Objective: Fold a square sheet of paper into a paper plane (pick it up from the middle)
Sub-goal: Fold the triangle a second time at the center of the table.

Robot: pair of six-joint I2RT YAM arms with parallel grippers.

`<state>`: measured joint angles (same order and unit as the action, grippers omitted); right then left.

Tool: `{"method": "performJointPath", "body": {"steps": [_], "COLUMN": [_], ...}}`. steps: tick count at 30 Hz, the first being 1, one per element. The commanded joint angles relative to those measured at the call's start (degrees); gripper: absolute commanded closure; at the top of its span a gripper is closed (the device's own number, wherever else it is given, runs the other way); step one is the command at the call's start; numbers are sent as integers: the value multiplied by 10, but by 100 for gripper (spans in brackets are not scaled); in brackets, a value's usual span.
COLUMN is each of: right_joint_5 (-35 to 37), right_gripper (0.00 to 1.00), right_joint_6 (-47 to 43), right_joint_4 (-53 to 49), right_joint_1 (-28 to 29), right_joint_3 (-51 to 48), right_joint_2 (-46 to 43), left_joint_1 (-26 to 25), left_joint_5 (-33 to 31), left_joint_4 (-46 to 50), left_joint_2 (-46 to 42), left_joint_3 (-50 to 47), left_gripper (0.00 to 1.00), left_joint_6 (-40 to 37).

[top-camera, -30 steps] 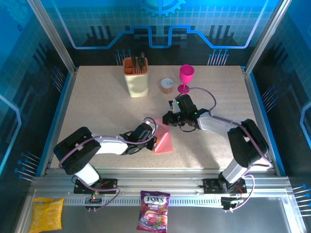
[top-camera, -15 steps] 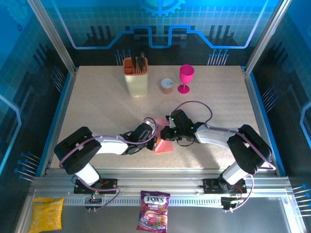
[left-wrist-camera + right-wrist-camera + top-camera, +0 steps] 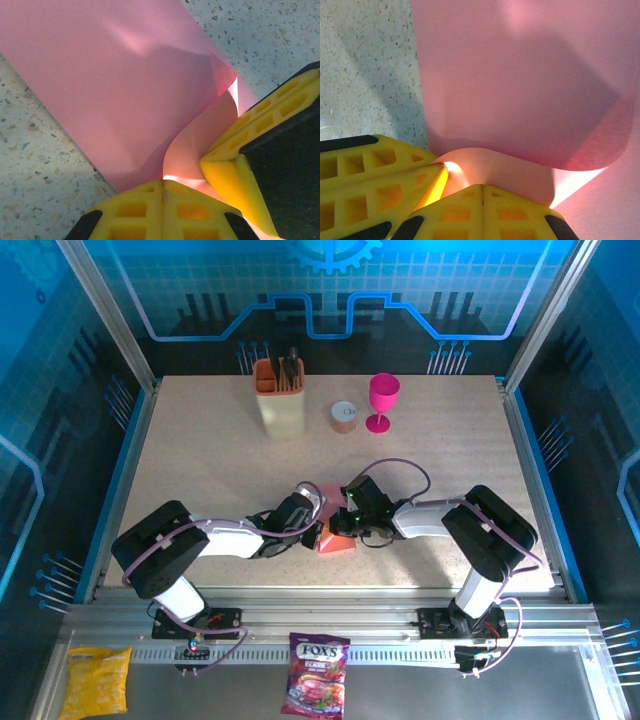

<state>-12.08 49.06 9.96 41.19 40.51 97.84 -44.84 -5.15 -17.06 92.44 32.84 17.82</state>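
The square sheet of paper [image 3: 340,544] lies salmon-pink on the table, folded over itself with one flap curling up [image 3: 125,90] [image 3: 520,75]. My left gripper [image 3: 320,532] [image 3: 162,181] is at its left edge, jaws shut, and the curled flap's edge runs right into the seam between them. Coming from the right, my right gripper [image 3: 343,525] [image 3: 482,186] is shut, its tips pushed against the raised flap. Its yellow fingers [image 3: 235,170] sit just right of the left gripper's tips. The left gripper's fingers [image 3: 380,185] lie low at the left in the right wrist view.
At the back of the speckled table [image 3: 200,460] stand a cream holder with an orange insert [image 3: 280,400], a small round tub [image 3: 343,416] and a magenta goblet [image 3: 383,398]. A candy bag [image 3: 317,688] and a yellow packet [image 3: 97,680] lie on the front rail.
My right gripper has come down and toward the front to the paper, meeting the left gripper. The left arm and the paper have barely moved.
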Motion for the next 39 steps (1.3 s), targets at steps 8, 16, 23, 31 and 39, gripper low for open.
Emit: {"method": "performJointPath", "body": {"steps": [8,16,23,31,39], "right_joint_5": [20,19,15,13,14], "right_gripper": [100,100,100,100,100], "right_joint_6": [13,19,32,33,37], "right_joint_4": [-16,-11,0,0,-2], "right_joint_1": [5,7,7,6,8], "right_joint_3": [-22,-26,-33,-33,-33], "right_joint_2": [28,34,39,38,42], "left_joint_1": [1,-49,-73,-73,-73], "left_joint_5": [16,36,29,17,14], "left_joint_4": [67,54,15,-18,-60], "left_joint_2": [-129,-163,-108,-41,-3], "left_joint_3": [-6,-30,-33,-28,-65], "left_gripper": [76,100,100,100,100], "left_joint_6": [36,67,72,69,95]}}
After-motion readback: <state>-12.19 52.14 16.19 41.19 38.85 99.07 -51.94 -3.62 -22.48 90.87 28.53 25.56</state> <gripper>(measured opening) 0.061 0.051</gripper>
